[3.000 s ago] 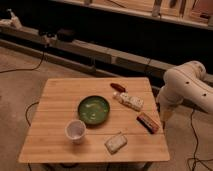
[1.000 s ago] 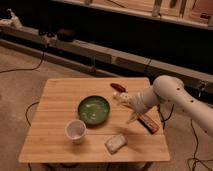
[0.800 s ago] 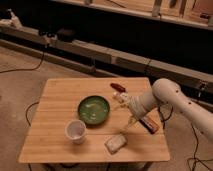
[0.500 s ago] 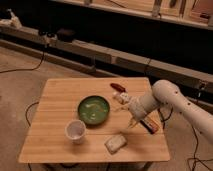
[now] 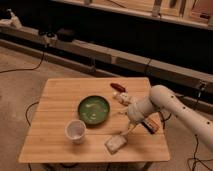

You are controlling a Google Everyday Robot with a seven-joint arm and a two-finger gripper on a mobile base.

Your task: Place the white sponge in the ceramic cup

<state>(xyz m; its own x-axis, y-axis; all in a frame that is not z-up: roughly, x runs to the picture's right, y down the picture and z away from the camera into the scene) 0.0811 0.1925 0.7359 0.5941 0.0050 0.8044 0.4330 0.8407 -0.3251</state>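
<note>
The white sponge (image 5: 115,144) lies flat near the front edge of the wooden table (image 5: 55,100), right of centre. The ceramic cup (image 5: 75,131) stands upright at the front left, below the green bowl. My arm (image 5: 165,104) reaches in from the right over the table. My gripper (image 5: 128,131) points down well above and to the right of the sponge, still some way from it. It holds nothing that I can see.
A green bowl (image 5: 93,109) sits mid-table. A white patterned packet (image 5: 123,97) and a small red item (image 5: 117,86) lie behind my arm. A brown-orange bar (image 5: 152,125) lies at the right edge. A dark shelf unit stands behind the table.
My arm has swung in from the right side over the table and my gripper has come down and leftward toward the sponge. The objects have not moved.
</note>
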